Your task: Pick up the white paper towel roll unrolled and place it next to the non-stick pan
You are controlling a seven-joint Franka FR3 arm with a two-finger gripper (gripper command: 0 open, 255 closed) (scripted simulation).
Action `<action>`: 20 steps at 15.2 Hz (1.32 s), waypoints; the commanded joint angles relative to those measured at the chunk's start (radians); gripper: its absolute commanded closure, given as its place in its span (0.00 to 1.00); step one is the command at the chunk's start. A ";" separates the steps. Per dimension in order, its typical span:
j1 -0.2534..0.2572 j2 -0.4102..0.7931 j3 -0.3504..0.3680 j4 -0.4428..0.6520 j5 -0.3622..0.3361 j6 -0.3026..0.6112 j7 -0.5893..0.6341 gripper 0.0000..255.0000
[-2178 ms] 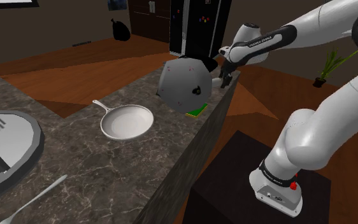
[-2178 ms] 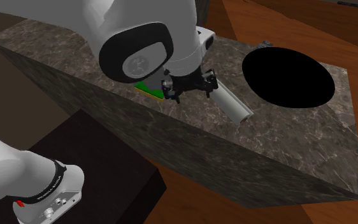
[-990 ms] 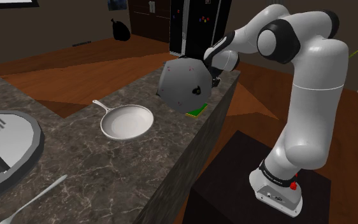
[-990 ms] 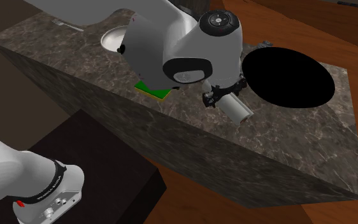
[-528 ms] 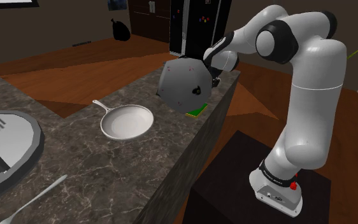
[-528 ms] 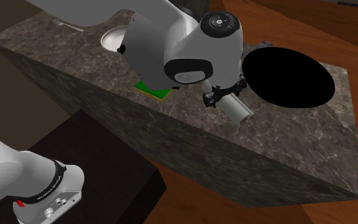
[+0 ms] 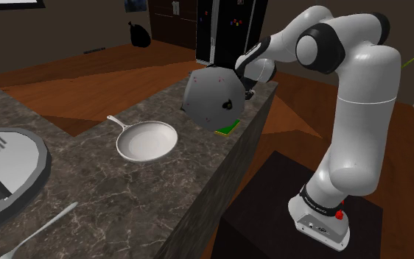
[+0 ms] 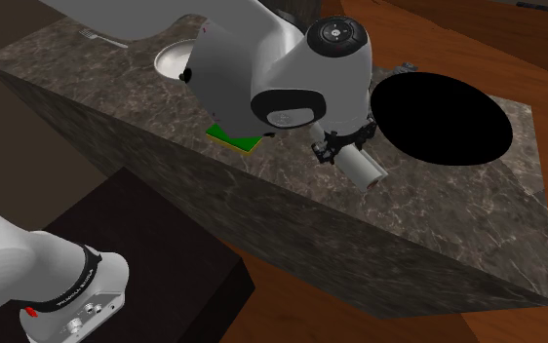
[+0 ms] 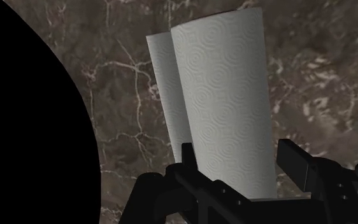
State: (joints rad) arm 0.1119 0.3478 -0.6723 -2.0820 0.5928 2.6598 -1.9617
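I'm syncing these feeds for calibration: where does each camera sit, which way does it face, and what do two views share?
Shoulder view: beside the stand, looking down the counter towards the pan; arm and stand show.
Second exterior view: high, facing the counter's stand side; arm and gripper show.
Wrist view: on the hand, looking down at the paper towel roll; black fingers show.
Shared: second exterior and wrist views both show the roll.

Where stuff sits
Paper towel roll (image 8: 367, 170) lies on the counter (image 8: 438, 224) near a flat pad (image 8: 231, 139); pan (image 7: 148, 140) sits past the pad.
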 commanded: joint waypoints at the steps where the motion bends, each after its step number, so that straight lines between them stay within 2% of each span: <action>1: 0.000 0.001 0.000 0.000 0.000 0.000 0.000 1.00; 20: 0.107 -0.157 -0.133 0.059 -0.247 -0.169 0.187 1.00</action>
State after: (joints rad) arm 0.2138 0.1998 -0.7996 -2.0270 0.3594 2.5007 -1.7851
